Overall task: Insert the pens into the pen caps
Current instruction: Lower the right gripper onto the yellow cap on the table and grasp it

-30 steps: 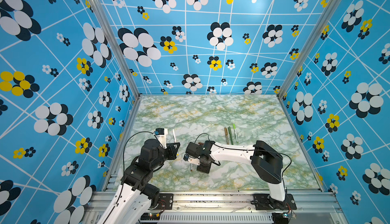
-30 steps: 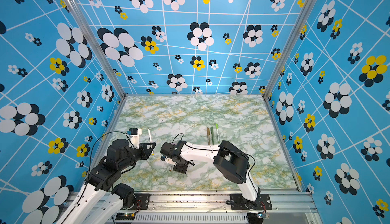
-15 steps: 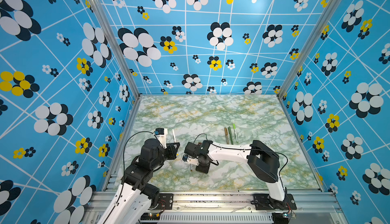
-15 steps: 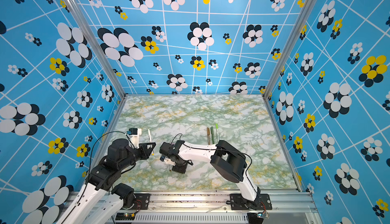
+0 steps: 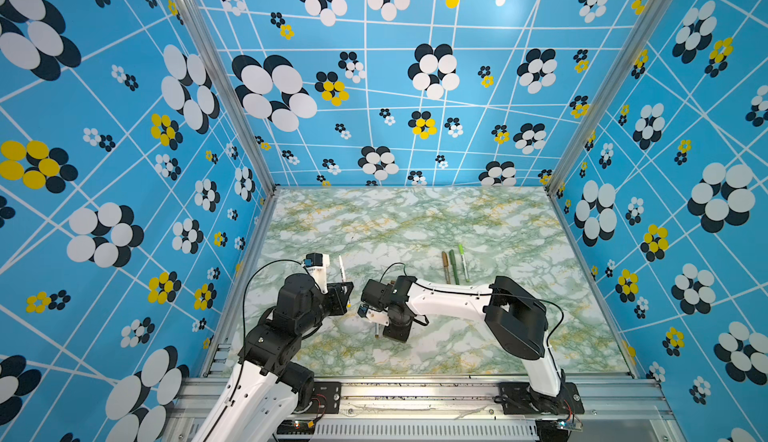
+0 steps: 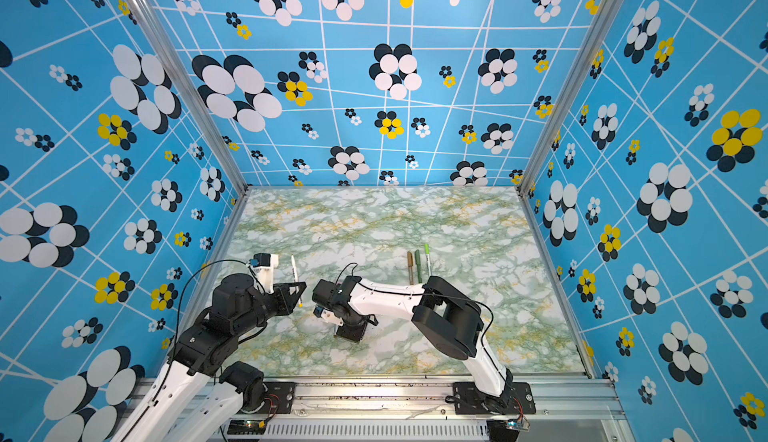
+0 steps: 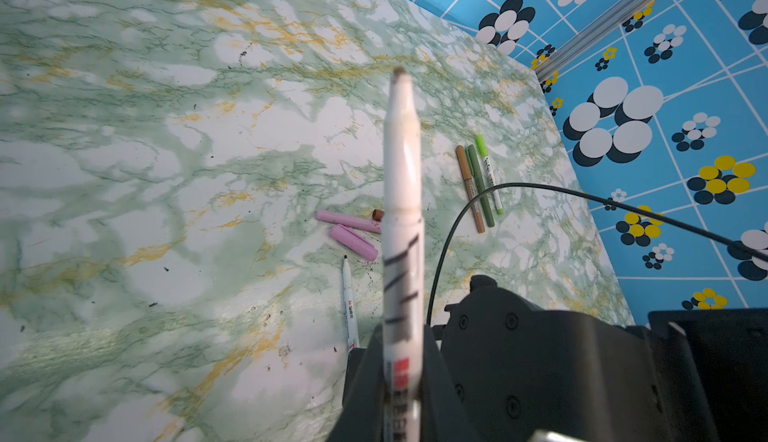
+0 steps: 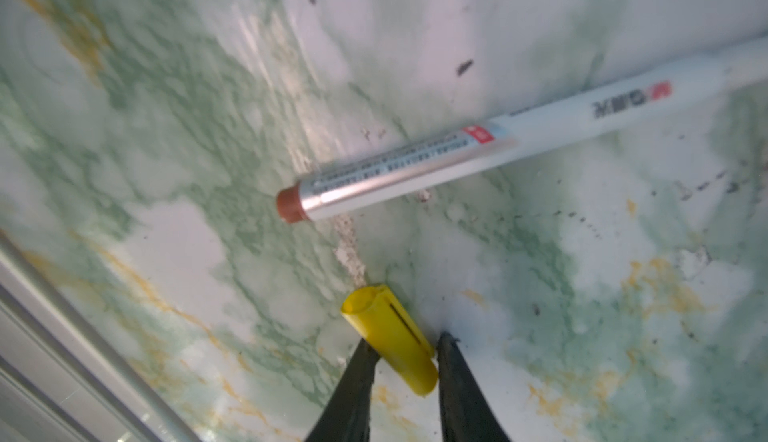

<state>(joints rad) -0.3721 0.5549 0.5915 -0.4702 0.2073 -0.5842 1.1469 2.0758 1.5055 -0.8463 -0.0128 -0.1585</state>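
Note:
My left gripper [image 7: 401, 348] is shut on a white pen [image 7: 402, 194] that stands upright with its brownish tip up, seen in both top views [image 5: 341, 270] [image 6: 294, 270]. My right gripper [image 8: 402, 342] points down at the table near the front, and both its fingers touch a yellow pen cap [image 8: 388, 327] lying slantwise between them. A white pen with a brown end [image 8: 478, 140] lies just beyond that cap. Two pink caps [image 7: 347, 219] [image 7: 354, 243], a brown cap [image 7: 377, 214] and a black-tipped white pen [image 7: 349, 302] lie mid-table.
Three capped pens, brown [image 5: 445, 267], dark green [image 5: 454, 267] and light green [image 5: 463, 262], lie side by side right of centre. Patterned blue walls close in three sides. A metal rail [image 5: 415, 390] runs along the front edge. The right arm's cable [image 7: 540, 188] loops over the table.
The right gripper's fingers have narrowed onto the yellow cap, and the right arm's elbow has shifted slightly left. The left arm and its pen have not moved.

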